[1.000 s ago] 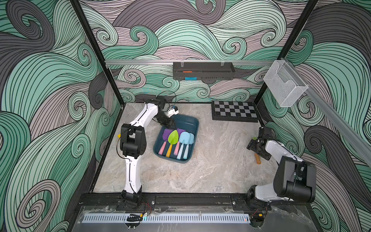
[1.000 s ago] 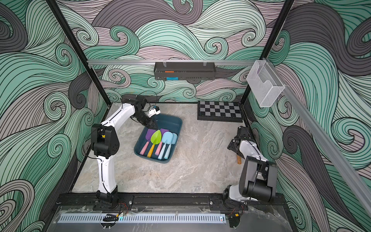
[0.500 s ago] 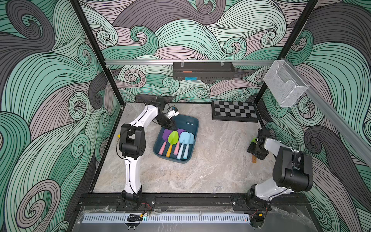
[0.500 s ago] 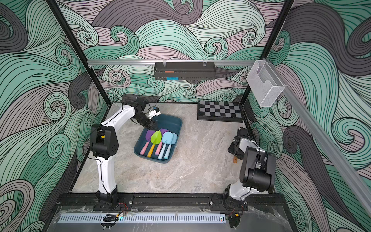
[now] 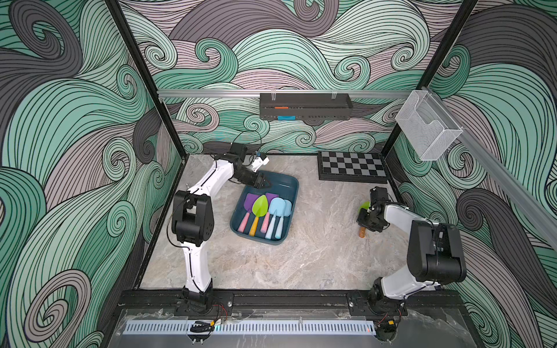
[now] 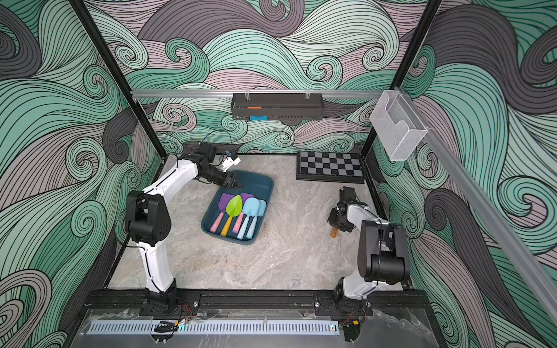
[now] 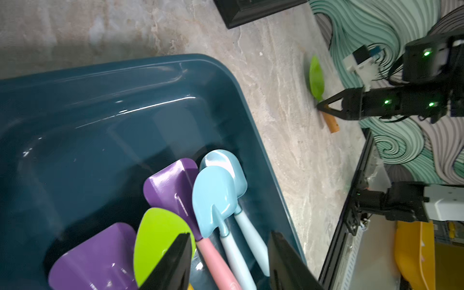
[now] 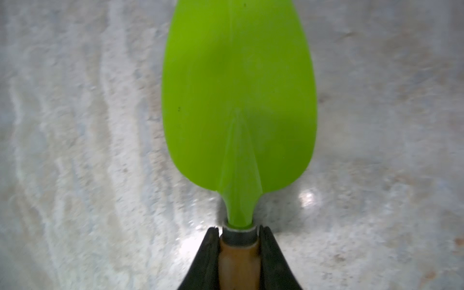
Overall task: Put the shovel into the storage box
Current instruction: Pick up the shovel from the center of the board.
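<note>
Currently the right gripper (image 8: pixel 238 229) is clamped on the shovel (image 8: pixel 238 100): in the right wrist view both fingers (image 8: pixel 208 261) press against the brown handle just behind the grey collar, with the bright green blade extending ahead of them over the marble table (image 8: pixel 75 150). In both top views the shovel (image 5: pixel 362 232) sits low at the table's right side, near the side wall and well apart from the storage box (image 5: pixel 281 186); whether it rests on the surface or is raised slightly cannot be determined. The left gripper (image 7: pixel 229 234) hangs above the far end of the storage box (image 7: pixel 100 113) with its fingers (image 7: pixel 175 261) apart and nothing between them. The box holds five stored shovels (image 5: pixel 265 215) lying side by side, handles pointing toward the robot bases: two purple, one green, two light blue. A chessboard (image 5: pixel 351 167) lies at the table's far right corner, clear of both arms.
</note>
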`<action>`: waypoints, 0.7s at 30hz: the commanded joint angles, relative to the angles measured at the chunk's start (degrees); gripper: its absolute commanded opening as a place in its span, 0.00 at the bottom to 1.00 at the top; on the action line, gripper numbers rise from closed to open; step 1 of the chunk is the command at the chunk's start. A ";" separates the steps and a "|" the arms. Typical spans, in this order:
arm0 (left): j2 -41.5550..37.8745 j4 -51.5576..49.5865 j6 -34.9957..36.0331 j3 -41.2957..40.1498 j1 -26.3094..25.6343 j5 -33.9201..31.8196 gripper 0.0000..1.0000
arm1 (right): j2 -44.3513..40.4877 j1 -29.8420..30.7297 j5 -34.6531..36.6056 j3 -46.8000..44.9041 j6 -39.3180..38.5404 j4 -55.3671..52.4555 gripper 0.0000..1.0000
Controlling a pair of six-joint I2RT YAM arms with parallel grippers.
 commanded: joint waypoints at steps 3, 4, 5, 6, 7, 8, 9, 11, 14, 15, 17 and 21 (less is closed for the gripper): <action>-5.20 17.87 -13.38 -5.28 -0.43 9.92 0.53 | -6.58 6.87 -1.31 1.67 -1.06 -1.68 0.00; -5.53 19.70 -15.10 -6.12 -1.09 10.22 0.53 | -7.63 8.76 -1.58 1.51 -1.03 -1.94 0.00; -5.99 21.17 -16.07 -7.01 -1.73 10.54 0.53 | -8.47 10.59 -1.75 1.41 -0.89 -2.04 0.00; -6.58 22.85 -17.19 -8.03 -2.76 10.47 0.54 | -9.39 12.94 -2.02 1.40 -0.70 -2.21 0.00; -7.09 24.44 -18.00 -8.91 -3.92 10.38 0.54 | -10.11 15.33 -2.18 1.40 -0.38 -2.38 0.00; -7.37 25.66 -18.69 -9.65 -4.79 10.22 0.54 | -10.73 17.53 -2.42 1.43 0.08 -2.42 0.00; -7.77 26.63 -19.34 -10.27 -6.09 9.98 0.54 | -11.34 20.21 -2.63 1.49 0.67 -2.42 0.00; -8.09 28.03 -20.60 -11.12 -8.04 8.99 0.54 | -12.67 25.60 -2.51 1.53 2.15 -2.34 0.00; -8.63 29.43 -21.88 -12.10 -10.57 6.70 0.54 | -14.40 32.94 -1.07 2.04 4.57 -1.41 0.00; -8.60 29.42 -22.09 -12.27 -11.24 5.55 0.54 | -14.65 34.72 -0.71 2.53 5.16 -1.38 0.00; -8.17 29.17 -23.04 -12.31 -11.98 3.42 0.55 | -15.03 37.62 -0.20 3.70 5.88 -1.40 0.00; -6.96 29.97 -24.58 -12.85 -12.79 2.04 0.55 | -15.72 41.70 0.57 6.38 6.42 -1.97 0.00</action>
